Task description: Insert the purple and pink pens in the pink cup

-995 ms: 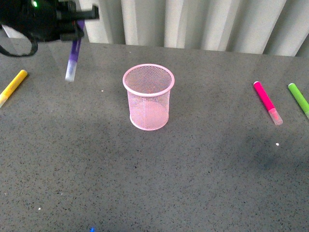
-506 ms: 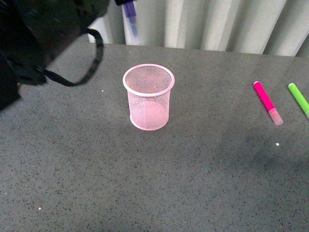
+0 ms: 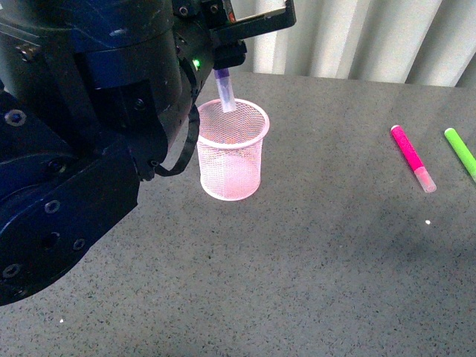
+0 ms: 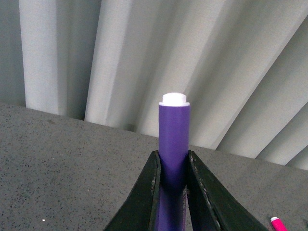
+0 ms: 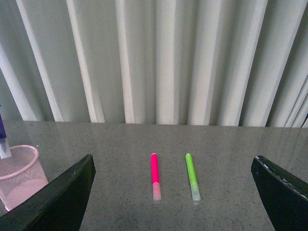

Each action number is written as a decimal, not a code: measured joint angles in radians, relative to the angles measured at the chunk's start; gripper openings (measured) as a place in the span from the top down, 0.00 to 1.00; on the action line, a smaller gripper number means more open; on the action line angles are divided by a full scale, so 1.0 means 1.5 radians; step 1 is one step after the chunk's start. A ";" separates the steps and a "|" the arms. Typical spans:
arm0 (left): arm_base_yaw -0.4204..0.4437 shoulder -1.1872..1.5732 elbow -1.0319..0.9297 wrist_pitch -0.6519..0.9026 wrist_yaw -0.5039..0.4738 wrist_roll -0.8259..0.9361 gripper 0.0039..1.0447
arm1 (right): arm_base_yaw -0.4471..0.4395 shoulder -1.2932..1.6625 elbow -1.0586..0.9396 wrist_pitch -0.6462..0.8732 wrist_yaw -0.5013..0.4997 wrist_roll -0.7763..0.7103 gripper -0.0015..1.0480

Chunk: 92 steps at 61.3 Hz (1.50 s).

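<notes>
**Speckled grey table, one cup, two pens**

The table [image 3: 312,282] is dark grey with pale flecks. The pink cup [image 3: 230,160] stands upright on it, toward the far edge. Well to the right of the cup, the pink pen [image 3: 411,157] lies flat with its pale cap toward the near side. The green pen [image 3: 461,152] lies just beside it, further from the cup and roughly parallel.

Purple pen [image 4: 173,134] clamped in left tool [image 4: 173,155], white end showing, grey table [image 4: 57,159], pleated curtain [image 4: 120,57] behind
</notes>
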 joint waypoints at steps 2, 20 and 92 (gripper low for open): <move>0.002 0.004 0.004 -0.005 0.001 -0.002 0.89 | 0.000 0.000 0.000 0.000 0.000 0.000 0.07; 0.007 0.037 0.016 -0.017 0.004 -0.013 0.89 | 0.000 0.000 0.000 0.000 0.000 0.000 0.07; 0.090 -0.484 -0.183 -0.647 0.176 0.109 0.06 | 0.000 0.000 0.000 0.000 -0.002 0.000 0.07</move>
